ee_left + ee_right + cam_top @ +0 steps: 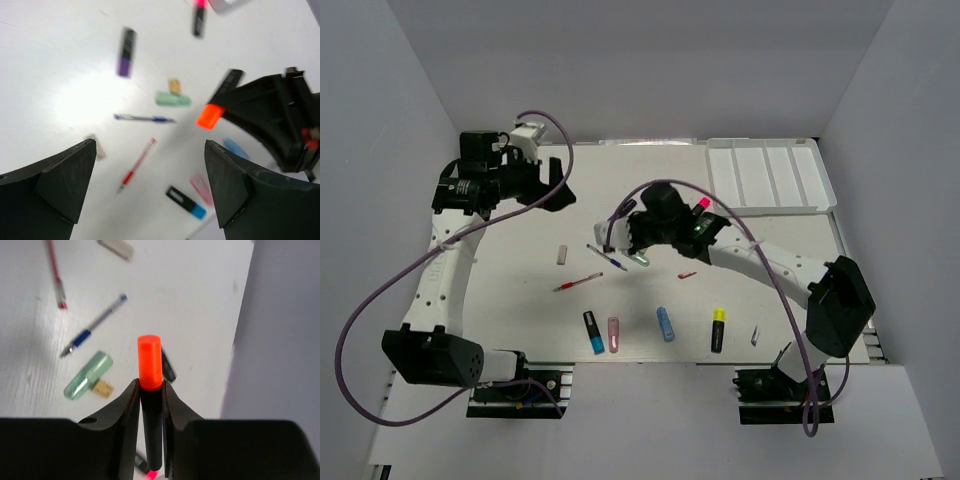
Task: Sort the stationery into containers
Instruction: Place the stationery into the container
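- Pinched by its black barrel between the narrowly parted fingers of the right gripper (150,387): the orange-capped highlighter (149,354), cap toward the top of the right wrist frame, apparently lifted off the table (520,300).
- Placed mid-frame in the top view, with the green capsule (87,375) and blue pen (95,326) lying loose below and to the left.
- Spread wide and holding nothing: the left gripper (150,185), upper left of the top view.
- Waiting at upper right of the top view: the white tray (750,175), compartments apparently bare.
- Best done thus: raise first to clear the pink-capped highlighter (704,203) just beside; swing toward upper right; turn the barrel along a compartment's length; lower close to the floor before opening, lest it bounce over a divider.
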Motion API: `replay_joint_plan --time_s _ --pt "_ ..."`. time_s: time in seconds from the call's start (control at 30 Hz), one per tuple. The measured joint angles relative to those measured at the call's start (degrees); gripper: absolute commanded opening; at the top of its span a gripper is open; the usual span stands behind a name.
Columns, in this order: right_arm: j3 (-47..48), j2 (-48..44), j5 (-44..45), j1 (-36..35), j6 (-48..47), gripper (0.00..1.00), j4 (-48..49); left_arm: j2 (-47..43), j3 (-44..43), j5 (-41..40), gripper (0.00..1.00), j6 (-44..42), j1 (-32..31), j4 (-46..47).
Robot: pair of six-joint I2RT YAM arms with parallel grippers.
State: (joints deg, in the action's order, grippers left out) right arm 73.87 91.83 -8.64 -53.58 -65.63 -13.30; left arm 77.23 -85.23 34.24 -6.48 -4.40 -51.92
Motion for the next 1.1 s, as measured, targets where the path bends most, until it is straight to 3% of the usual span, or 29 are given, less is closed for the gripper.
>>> replay_joint_plan --time_s 0.17,0.27,0.43,0.6,0.77,1.1 --pt "2.62 1.57 2.1 14.78 14.73 0.0 -1.84 0.17 -1.49 -9.62 0.98 5.09 -0.04 8.68" --pt "7.67 6.23 2.8 26.69 23.45 0.0 -2.97 0.74 2.89 -12.96 0.98 6.03 -0.87 16.02" --pt "21.7 17.31 1.42 44.35 34.95 0.0 -7.69 3.43 5.88 -17.27 0.98 6.23 -2.01 22.38" --pt "36.41 27.32 0.33 57.57 39.82 0.0 -12.24 7.3 5.64 -17.53 0.98 5.66 -2.78 25.66" --pt "43.87 33.53 0.31 64.19 41.03 0.0 -13.68 9.25 6.62 -17.53 0.98 5.97 -4.07 28.04" --pt "49.59 42.6 -0.94 66.18 42.27 0.0 -13.49 12.39 6.64 -19.56 0.98 6.73 -6.82 29.79"
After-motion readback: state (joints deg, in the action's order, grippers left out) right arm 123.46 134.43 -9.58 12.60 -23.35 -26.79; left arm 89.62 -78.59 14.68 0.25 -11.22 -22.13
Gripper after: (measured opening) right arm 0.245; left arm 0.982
